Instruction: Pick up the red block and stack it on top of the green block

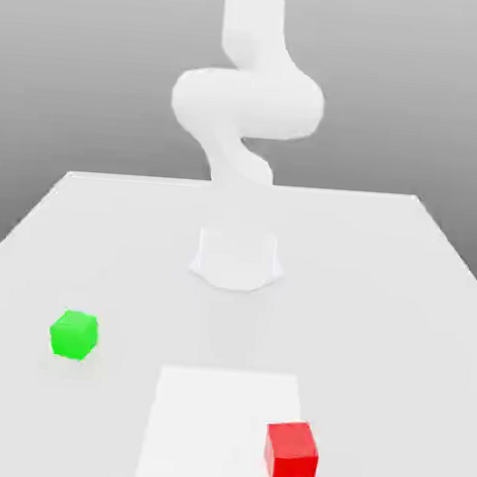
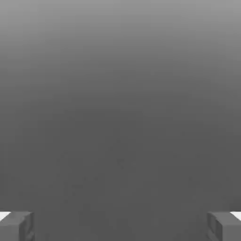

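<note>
Inspecting the scene finds the task not yet begun: the red block (image 1: 291, 454) sits on the table (image 1: 381, 263) close to its near edge, toward the near corner on the exterior view's right, on a paler square patch (image 1: 210, 411) of the surface and by that patch's right margin. The green block (image 1: 73, 334) rests well apart from it, nearer the table's edge on the exterior view's left and somewhat farther back. The arm (image 1: 247, 103) stands raised above its base (image 1: 237, 259) at mid-table. In the hand view the gripper (image 2: 120, 226) shows its two fingertips (image 2: 16, 225) spread wide apart at opposite sides of the frame, with nothing between them. Risks noted, as judgement only: the red block appears roughly as wide as the finger gap, so a descent slightly off centre could land a fingertip on its top face or nudge it aside, and its closeness to the near edge leaves little margin for a push. Its faces look turned relative to the table's edges, so an unaligned wrist could close on corners and twist it. At placement, a small offset over the equally small green block could tip the stack. Appearance: the red block is a small bright red cube with plain matte faces, the top lighter than the sides; upright, undamaged, touching nothing.
</note>
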Robot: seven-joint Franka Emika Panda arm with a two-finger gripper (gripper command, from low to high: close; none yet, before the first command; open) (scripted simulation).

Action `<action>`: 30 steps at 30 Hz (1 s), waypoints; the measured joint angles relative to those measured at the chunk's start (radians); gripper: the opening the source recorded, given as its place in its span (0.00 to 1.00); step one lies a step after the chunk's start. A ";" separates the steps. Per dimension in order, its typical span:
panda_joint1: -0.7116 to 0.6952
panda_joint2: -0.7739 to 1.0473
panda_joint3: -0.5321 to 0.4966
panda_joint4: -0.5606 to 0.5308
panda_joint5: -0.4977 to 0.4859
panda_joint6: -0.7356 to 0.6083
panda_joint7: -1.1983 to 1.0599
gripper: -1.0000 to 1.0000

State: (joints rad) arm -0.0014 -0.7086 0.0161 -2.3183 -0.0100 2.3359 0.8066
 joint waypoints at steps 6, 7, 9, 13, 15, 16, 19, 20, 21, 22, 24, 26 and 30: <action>-0.001 0.224 0.036 -0.045 -0.025 0.088 0.016 0.50; 0.000 0.260 0.041 -0.052 -0.029 0.102 0.019 0.50; 0.001 0.333 0.051 -0.067 -0.036 0.130 0.024 0.50; 0.005 0.478 0.069 -0.096 -0.049 0.187 0.033 0.50; 0.009 0.551 0.076 -0.110 -0.055 0.216 0.036 0.50; 0.011 0.587 0.079 -0.117 -0.057 0.230 0.037 0.50; 0.029 0.695 0.082 -0.139 -0.059 0.272 0.038 0.50; 0.034 0.731 0.084 -0.146 -0.058 0.287 0.037 0.50; 0.038 0.767 0.085 -0.154 -0.056 0.302 0.036 0.50; 0.040 0.803 0.088 -0.161 -0.053 0.316 0.033 0.50; 0.044 0.874 0.095 -0.175 -0.046 0.347 0.028 0.50; 0.050 0.946 0.090 -0.172 -0.056 0.397 0.035 0.50; 0.072 1.079 0.063 -0.154 -0.086 0.505 0.057 0.00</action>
State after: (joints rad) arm 0.0708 0.3703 0.0789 -2.4721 -0.0958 2.8406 0.8639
